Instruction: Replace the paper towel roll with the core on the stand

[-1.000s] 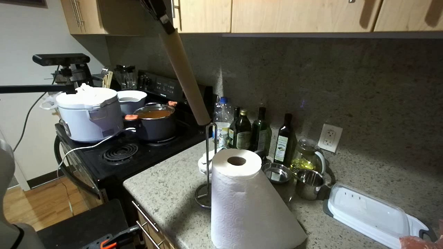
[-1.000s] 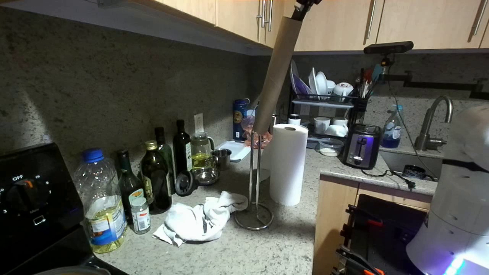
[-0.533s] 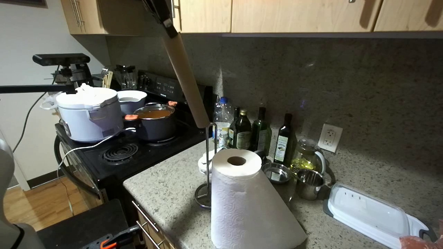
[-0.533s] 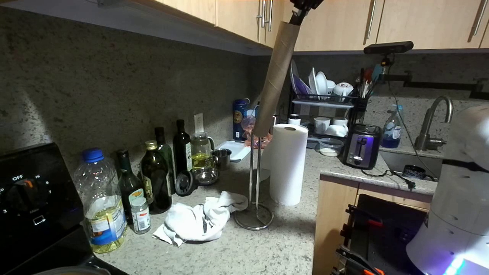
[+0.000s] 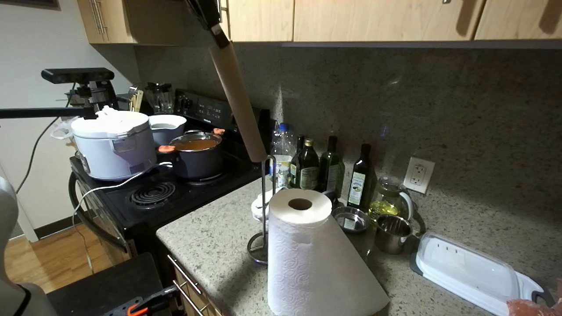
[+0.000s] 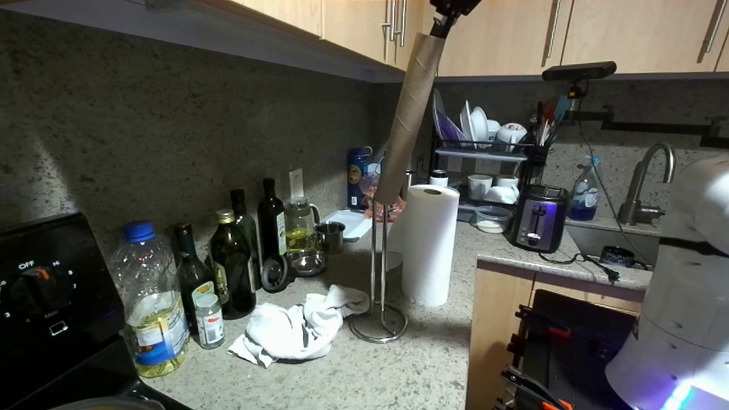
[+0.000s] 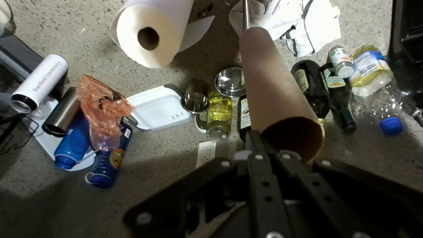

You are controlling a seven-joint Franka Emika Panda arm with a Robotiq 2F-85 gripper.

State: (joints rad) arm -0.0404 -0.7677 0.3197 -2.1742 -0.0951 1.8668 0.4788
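Observation:
My gripper (image 7: 261, 143) is shut on the wall at the upper end of the core (image 7: 277, 86), a slim brown cardboard tube. The gripper (image 6: 444, 24) holds the core (image 6: 409, 122) tilted in the air. Its lower end is at the height of the top of the stand (image 6: 374, 267), a metal wire holder. In an exterior view the top loop of the stand (image 5: 264, 206) shows beside the lower end of the core (image 5: 237, 101); I cannot tell whether they touch. The paper towel roll (image 5: 298, 259) stands upright on the counter beside the stand, and also shows in the wrist view (image 7: 165, 23).
A crumpled white cloth (image 6: 302, 327) lies by the stand's base. Several oil bottles (image 6: 230, 267), a glass pitcher (image 5: 384, 202) and a metal cup (image 5: 393, 232) stand along the backsplash. Upper cabinets (image 5: 386, 19) hang above. The stove (image 5: 153, 195) with pots adjoins the counter.
The gripper and core have moved slightly down, and the core is a little more upright. The stand's top has shifted very slightly in an exterior view. The roll has not moved.

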